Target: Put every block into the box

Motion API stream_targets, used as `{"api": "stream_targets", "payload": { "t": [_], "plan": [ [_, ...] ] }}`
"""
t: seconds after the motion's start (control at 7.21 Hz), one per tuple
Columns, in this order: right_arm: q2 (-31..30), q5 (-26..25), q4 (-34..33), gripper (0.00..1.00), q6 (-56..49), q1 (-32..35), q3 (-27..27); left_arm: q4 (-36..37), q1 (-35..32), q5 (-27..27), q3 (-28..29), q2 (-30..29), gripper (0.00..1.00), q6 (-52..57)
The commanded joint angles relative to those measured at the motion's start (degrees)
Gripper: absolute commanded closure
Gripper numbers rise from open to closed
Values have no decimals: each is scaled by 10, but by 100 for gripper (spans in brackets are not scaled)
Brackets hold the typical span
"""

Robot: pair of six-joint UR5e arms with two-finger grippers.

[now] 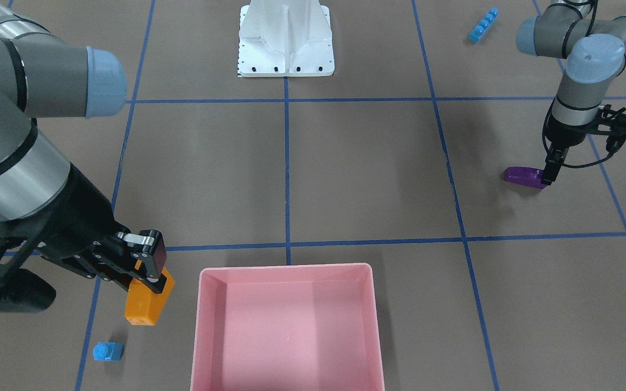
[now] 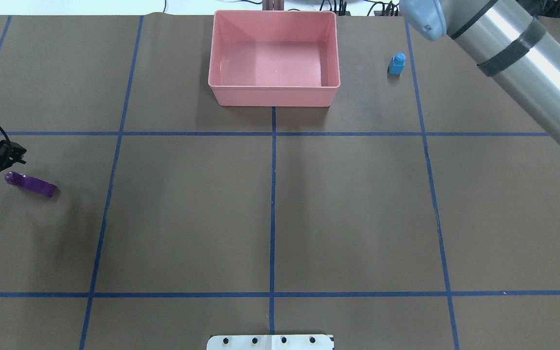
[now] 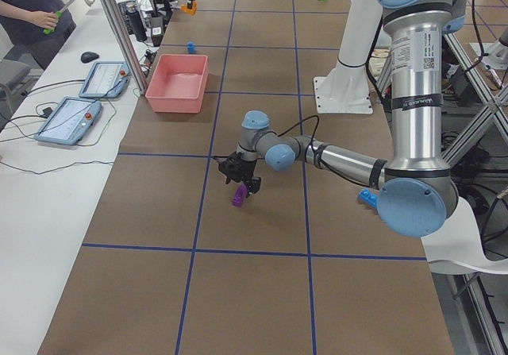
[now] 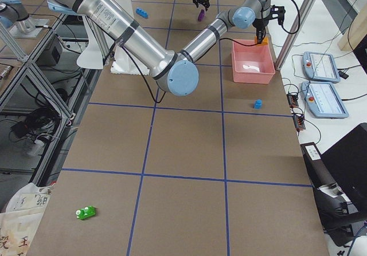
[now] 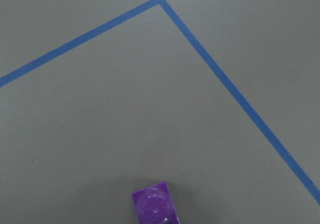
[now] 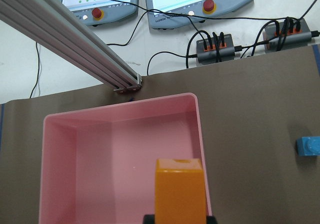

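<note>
My right gripper [image 1: 150, 278] is shut on the orange sloped block [image 1: 147, 304] and holds it in the air beside the pink box [image 1: 286, 326]. In the right wrist view the orange block [image 6: 180, 191] shows against the box's inside. My left gripper [image 1: 549, 176] is low over the table and open above the purple sloped block [image 1: 524, 177]. The purple block also shows in the left wrist view [image 5: 155, 207]. The small blue cube [image 1: 107, 351] lies beside the box. The long blue block [image 1: 483, 25] lies near my base. The green block [image 4: 86, 212] lies far off.
The white robot base [image 1: 286, 41] stands at the table's edge. Tablets and cables [image 6: 200, 3] lie past the box, with an aluminium post [image 6: 75, 38] next to it. An operator [image 3: 40, 9] stands at the far corner in the exterior left view.
</note>
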Motion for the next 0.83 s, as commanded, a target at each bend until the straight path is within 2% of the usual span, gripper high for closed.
{"api": "stream_targets", "payload": {
  "t": [0.0,0.14,0.28,0.42,0.69],
  "plan": [
    [36,-26,47,100,1,-11,-65,-1,12,10,16,-3,1,-16],
    [45,-40,70,100,1,-16,-90,-3,20,13,23,-8,2,-20],
    [56,-49,91,100,1,-20,-116,-11,28,26,28,-11,7,-34],
    [58,-58,93,100,1,-21,-121,-11,33,26,32,-12,19,-38],
    [64,-69,94,100,1,-30,-126,-17,33,38,29,-14,100,-40]
  ]
}}
